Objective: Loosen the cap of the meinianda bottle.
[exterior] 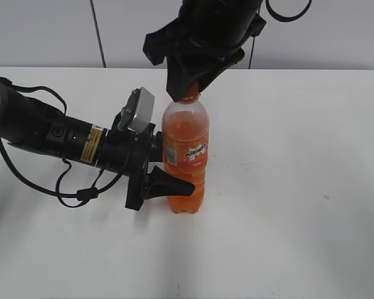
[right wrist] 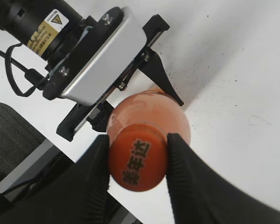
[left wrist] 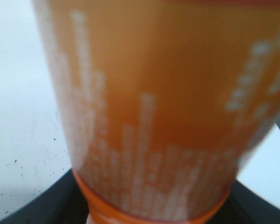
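Up top, the small round orange plastic screw cap is almost swallowed in the exterior view, tucked under the right hand; only a sliver of neck shows. From the right wrist camera it is plain: dark Chinese characters printed across the cap's top, a ribbed black finger pressed at its 3 o'clock side and another at 9 o'clock, so this hand is clamped on the cap. The tall clear plastic bottle of orange drink stands upright mid-bench on the white bench. Its orange label carries a slanted logo, too small to read. The left hand comes in from 9 o'clock, fingers partly spread around the bottle's lower body, gripping it. The left wrist camera is nearly all blurred label; pale barcode-like bars, nothing legible. A yellow warning sticker sits on the left arm, text unreadable.
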